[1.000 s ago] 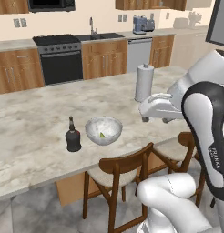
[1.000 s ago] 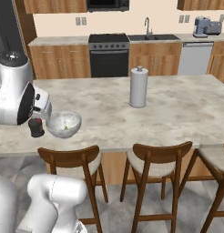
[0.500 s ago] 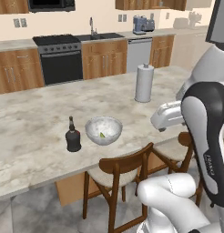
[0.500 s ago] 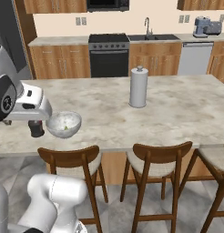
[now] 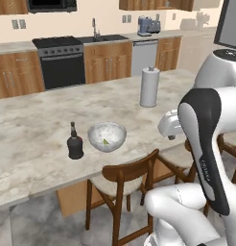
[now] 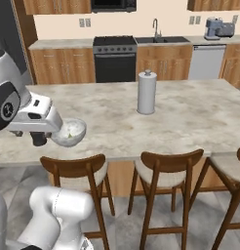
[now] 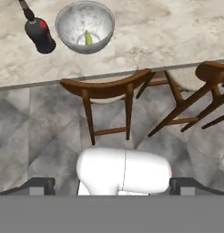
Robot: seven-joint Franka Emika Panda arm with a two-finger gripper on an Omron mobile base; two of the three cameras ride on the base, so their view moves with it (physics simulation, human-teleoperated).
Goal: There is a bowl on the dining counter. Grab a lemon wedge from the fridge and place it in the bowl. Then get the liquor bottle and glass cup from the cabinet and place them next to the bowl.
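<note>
Room, left base view: kitchen with a marble dining counter [image 5: 38,129] running across in front of me, wooden cabinets, a black stove [image 5: 60,60] and a sink behind it.
Bowl, left base view: I see the bowl [image 5: 107,137] near the counter's front edge with the lemon wedge [image 5: 105,141] lying inside, so I judge the first part of the task done.
Bottle, left base view: the liquor bottle [image 5: 75,143] stands upright just beside the bowl, on its left in this view, apart from it; that is where the task wants it.
Other, left base view: a paper towel roll [image 5: 149,87] stands upright farther back, well apart from the bowl.
Counter, right base view: same counter [image 6: 200,117]; the bowl [image 6: 70,132] sits at the front edge above a wooden chair [image 6: 75,176], and my white arm covers most of the bottle.
Glass cup, right base view: I find none beside the bowl, so I judge it is yet to be fetched from the cabinet.
Hand view, scene: my camera looks down over the counter edge at the bowl [image 7: 85,27], the wedge [image 7: 88,37] and the bottle [image 7: 39,34], with chairs [image 7: 107,102] and grey floor tiles below.
Fingers, hand view: the gripper [image 7: 112,185] is spread wide, each dark tip at an opposite bottom corner, with nothing between them and touching nothing.
Reason for pose: I judge the hand is empty and pulled back from the counter because the bottle is set down and the cup is next.
</note>
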